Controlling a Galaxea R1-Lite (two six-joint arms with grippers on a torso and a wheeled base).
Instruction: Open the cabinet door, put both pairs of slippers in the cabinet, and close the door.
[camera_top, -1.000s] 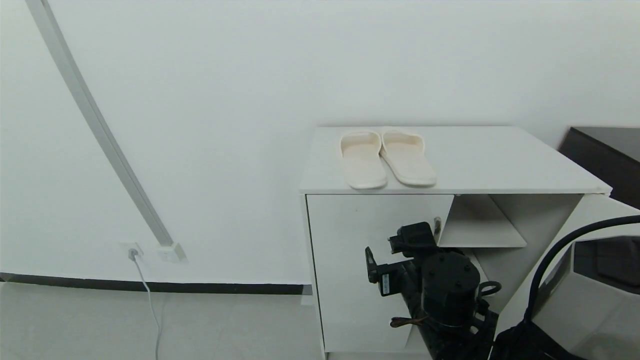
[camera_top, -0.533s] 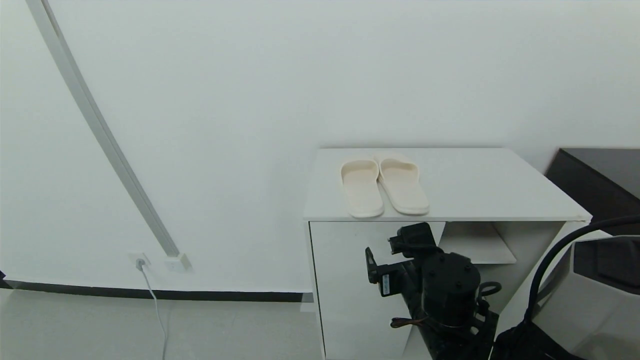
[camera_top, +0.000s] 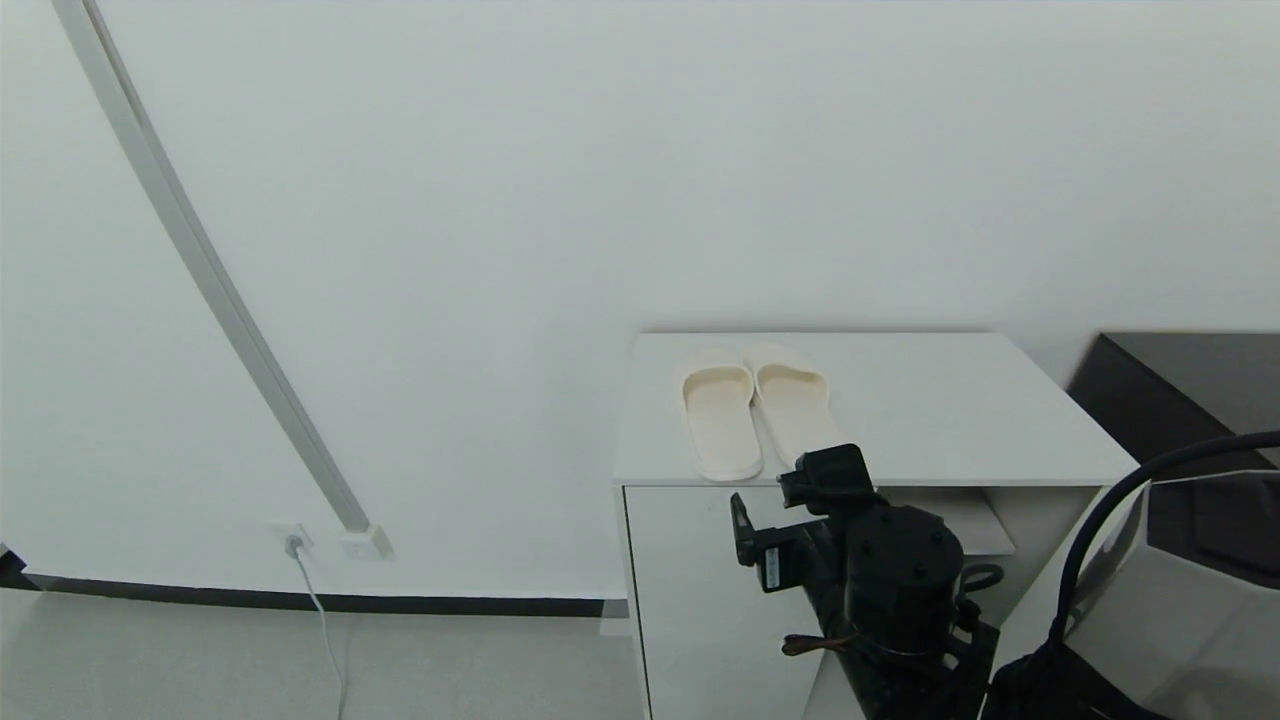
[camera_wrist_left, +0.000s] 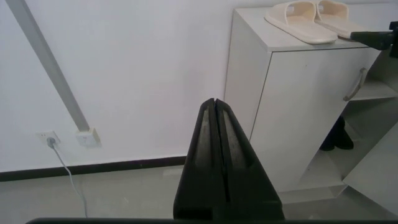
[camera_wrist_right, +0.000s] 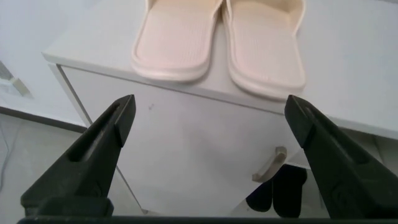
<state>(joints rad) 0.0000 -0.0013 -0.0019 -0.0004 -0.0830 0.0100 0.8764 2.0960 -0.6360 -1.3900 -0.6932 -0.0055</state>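
A pair of cream slippers (camera_top: 755, 412) lies side by side on the white cabinet's top (camera_top: 930, 410), toes toward the wall. My right gripper (camera_wrist_right: 211, 118) is open in front of the cabinet, just below its top edge, with the cream slippers (camera_wrist_right: 217, 40) ahead of its spread fingers (camera_wrist_right: 115, 127). A dark pair of slippers (camera_wrist_right: 280, 193) stands on the cabinet floor behind the open side. The left door (camera_top: 700, 600) with its metal handle (camera_wrist_right: 268, 167) is closed. My left gripper (camera_wrist_left: 215, 102) is shut and empty, low and off to the cabinet's left (camera_wrist_left: 298, 112).
A dark piece of furniture (camera_top: 1180, 380) stands to the cabinet's right. A grey conduit (camera_top: 200, 260) runs down the wall to a socket with a cable (camera_top: 315, 600) on the left. Bare floor (camera_top: 250, 660) lies left of the cabinet. An inner shelf (camera_top: 985, 525) shows in the open half.
The head camera has moved, so the cabinet and wall socket sit lower in the picture. My right arm keeps its place in the picture and now stands level with the cabinet's top edge.
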